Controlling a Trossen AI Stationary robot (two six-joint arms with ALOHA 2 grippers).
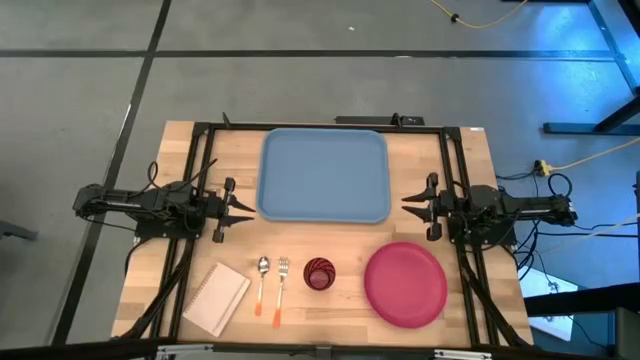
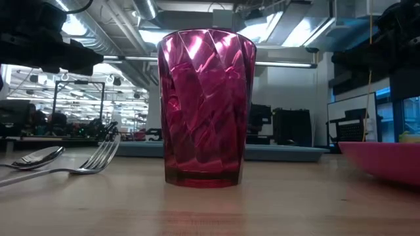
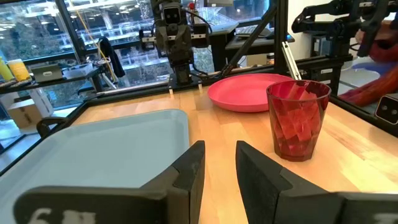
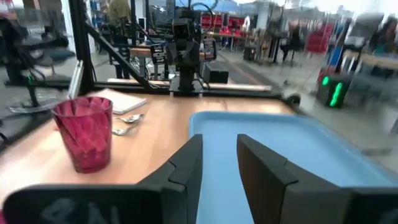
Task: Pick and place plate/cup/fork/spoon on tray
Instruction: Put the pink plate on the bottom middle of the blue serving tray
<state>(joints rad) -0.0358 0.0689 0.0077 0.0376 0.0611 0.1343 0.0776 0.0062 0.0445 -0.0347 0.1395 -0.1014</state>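
The light blue tray [image 1: 324, 175] lies empty at the far middle of the wooden worktop [image 1: 470, 160], with the left hand [image 1: 243, 208] just off its left edge and the right hand [image 1: 410, 201] just off its right edge, both hovering with fingers apart and gripping nothing. Along the near edge, from left to right, lie a white notebook [image 1: 217, 298], the spoon [image 1: 262, 283] and the fork [image 1: 281, 290] side by side with orange handles pointing toward the near edge, the upright dark red cup [image 1: 319, 273], and the pink-red plate [image 1: 405, 284]. None of these four touches the tray.
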